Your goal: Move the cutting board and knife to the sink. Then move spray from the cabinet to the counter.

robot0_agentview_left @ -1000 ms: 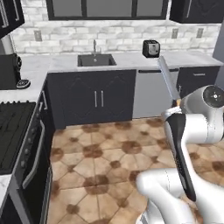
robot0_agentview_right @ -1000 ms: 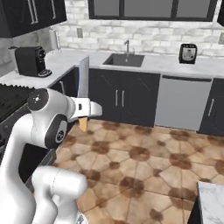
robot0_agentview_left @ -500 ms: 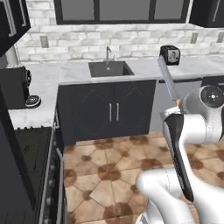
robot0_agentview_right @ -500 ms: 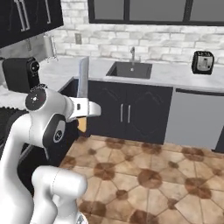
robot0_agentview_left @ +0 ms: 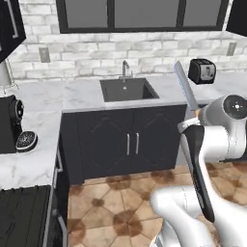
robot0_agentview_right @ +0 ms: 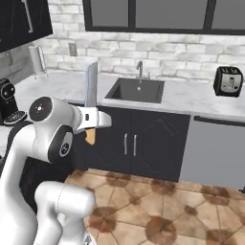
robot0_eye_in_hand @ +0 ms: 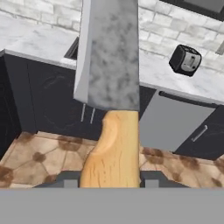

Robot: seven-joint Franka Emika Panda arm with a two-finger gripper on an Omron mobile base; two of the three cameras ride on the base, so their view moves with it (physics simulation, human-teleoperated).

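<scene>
While pincer grips handle, knife blade upright

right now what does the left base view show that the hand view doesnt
Left base view alone: the black sink seen into from above with its curved faucet, a coffee machine at the left on the counter, and the dark window above.
Hand view alone: the tan handle close up, running down to the pincer, and the grey dishwasher front.
Both: the knife, blade up, the toaster, the brick wall and the tiled floor.
</scene>
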